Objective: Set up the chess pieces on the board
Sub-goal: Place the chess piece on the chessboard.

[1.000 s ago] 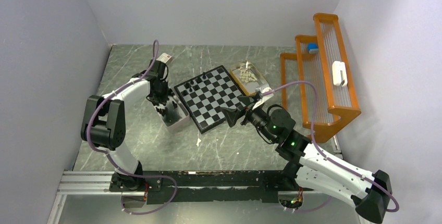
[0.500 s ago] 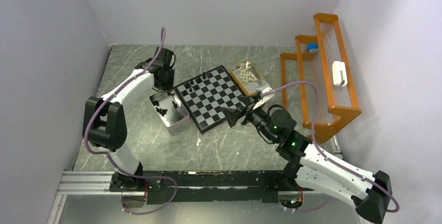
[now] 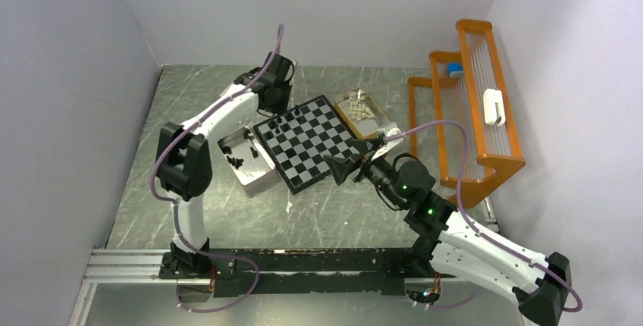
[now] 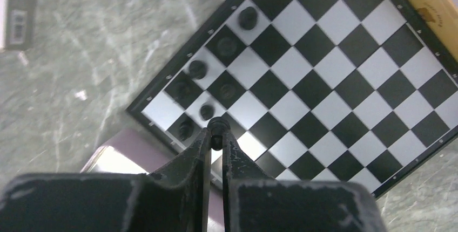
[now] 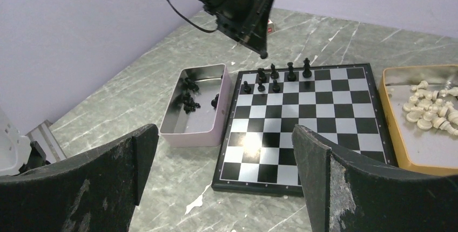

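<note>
The left gripper (image 4: 216, 135) was clamped on one black chess piece (image 4: 217, 125), held above the board (image 4: 324, 70) near the corner where seven standing black pieces (image 5: 275, 75) formed two short rows. The right gripper (image 3: 339, 168) hovered at the board's near edge, jaws wide apart and holding nothing. Loose black pieces (image 5: 188, 100) lay in the metal box (image 5: 197, 135) just beside the board.
</note>
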Robot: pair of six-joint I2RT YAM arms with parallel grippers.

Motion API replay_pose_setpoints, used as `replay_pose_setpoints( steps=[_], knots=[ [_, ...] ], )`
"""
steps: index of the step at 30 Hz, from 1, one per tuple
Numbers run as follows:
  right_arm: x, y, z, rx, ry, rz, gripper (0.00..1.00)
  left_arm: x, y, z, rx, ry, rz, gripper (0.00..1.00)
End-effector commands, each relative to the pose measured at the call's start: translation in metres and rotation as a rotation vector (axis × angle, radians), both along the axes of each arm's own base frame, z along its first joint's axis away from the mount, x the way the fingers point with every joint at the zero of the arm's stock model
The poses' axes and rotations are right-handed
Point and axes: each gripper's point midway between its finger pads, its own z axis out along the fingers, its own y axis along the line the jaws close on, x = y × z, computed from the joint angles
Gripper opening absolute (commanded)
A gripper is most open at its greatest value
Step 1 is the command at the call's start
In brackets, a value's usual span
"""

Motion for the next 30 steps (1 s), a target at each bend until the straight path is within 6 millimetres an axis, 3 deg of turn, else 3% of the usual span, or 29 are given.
replay_pose_setpoints(
  steps=[1,4,9,30],
  knots=[
    [0.001,-0.004,-0.004,0.004,0.008,-0.019,1.00,0.012,-0.037,-0.002,-0.017,-0.022,-0.060,0.11],
    [0.001,-0.004,-0.005,-0.003,0.007,-0.018,1.00,0.018,-0.056,-0.011,-0.025,-0.012,-0.083,0.11],
    [0.003,-0.007,-0.006,-0.017,0.002,-0.035,1.00,0.029,-0.066,-0.029,-0.024,-0.006,-0.082,0.11],
    [0.004,-0.007,-0.003,-0.011,-0.003,-0.034,1.00,0.038,-0.056,-0.068,0.061,0.004,-0.056,0.13]
  ],
)
